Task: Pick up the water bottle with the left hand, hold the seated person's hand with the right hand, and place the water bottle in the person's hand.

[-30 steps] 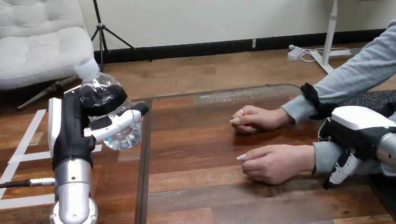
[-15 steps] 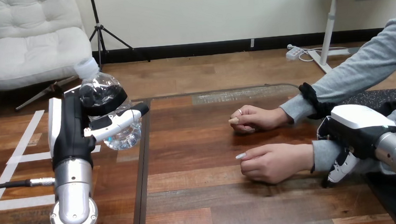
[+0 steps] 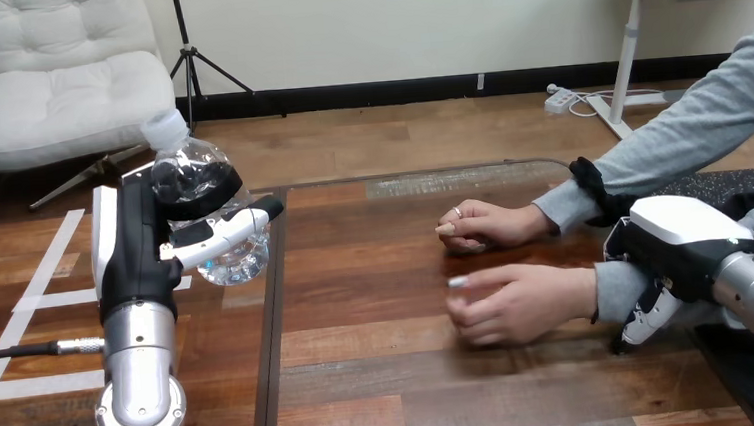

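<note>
Pickup done: water bottle [image 3: 236, 261] gripped in the curled fingers [image 3: 219, 234] of the left hand [image 3: 135, 250], held above the counter [image 3: 384, 373] at its left part, cap tipped away. Left to do: clasp and handover. Low at the right, right hand [image 3: 680, 237] beside the sleeve of the person's nearer hand [image 3: 510, 304]; cannot tell whether closed on it.
</note>
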Robot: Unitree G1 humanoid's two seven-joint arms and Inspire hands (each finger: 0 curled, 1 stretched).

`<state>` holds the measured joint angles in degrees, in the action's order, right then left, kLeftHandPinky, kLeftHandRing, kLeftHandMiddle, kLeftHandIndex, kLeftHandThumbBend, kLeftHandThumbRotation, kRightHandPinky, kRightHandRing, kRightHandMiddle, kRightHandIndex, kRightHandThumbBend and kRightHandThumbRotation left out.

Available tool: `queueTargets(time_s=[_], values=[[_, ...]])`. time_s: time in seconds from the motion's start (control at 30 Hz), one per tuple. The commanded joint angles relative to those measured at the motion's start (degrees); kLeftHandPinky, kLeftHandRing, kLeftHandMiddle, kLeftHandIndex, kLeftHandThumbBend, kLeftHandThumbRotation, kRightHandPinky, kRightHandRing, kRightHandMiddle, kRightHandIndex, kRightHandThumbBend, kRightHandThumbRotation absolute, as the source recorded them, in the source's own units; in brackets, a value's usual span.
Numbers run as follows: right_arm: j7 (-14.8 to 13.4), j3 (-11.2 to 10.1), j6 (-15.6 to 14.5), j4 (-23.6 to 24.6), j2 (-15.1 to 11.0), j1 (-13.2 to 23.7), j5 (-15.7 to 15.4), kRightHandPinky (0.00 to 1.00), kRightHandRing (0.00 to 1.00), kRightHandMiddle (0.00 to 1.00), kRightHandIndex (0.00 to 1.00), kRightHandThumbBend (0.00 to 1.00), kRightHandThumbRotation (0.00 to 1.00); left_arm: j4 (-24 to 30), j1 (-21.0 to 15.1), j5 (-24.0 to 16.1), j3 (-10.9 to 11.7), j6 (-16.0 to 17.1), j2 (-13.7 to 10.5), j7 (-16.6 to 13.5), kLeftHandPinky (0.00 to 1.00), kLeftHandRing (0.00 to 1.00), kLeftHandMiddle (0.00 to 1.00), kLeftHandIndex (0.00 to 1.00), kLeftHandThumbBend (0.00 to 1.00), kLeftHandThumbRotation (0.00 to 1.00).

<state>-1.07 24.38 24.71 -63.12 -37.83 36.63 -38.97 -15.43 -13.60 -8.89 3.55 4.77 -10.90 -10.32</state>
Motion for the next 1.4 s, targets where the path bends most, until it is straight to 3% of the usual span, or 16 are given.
queueTargets(time_s=[0.0,0.4,1.37], values=[[-2.95,-0.68,0.49,2.62,0.73,1.86,0.39,0.11,0.17,0.24,0.28,0.9,0.0,3.42,-3.0,-0.19,0.71,1.63,-0.49,-0.24,0.31,0.37,0.41,0.41,0.75,0.0],[-3.93,-0.97,1.91,1.93,0.71,1.7,0.98,0.1,0.17,0.24,0.26,0.88,0.0,3.94,-2.88,-0.32,0.64,1.02,-0.45,-0.21,0.31,0.37,0.41,0.41,0.75,0.0],[0.18,-4.2,3.72,1.56,1.21,1.07,7.56,0.17,0.22,0.29,0.31,0.84,0.0,4.27,-2.74,0.38,0.64,1.06,-0.13,0.31,0.31,0.37,0.41,0.41,0.75,0.0]])
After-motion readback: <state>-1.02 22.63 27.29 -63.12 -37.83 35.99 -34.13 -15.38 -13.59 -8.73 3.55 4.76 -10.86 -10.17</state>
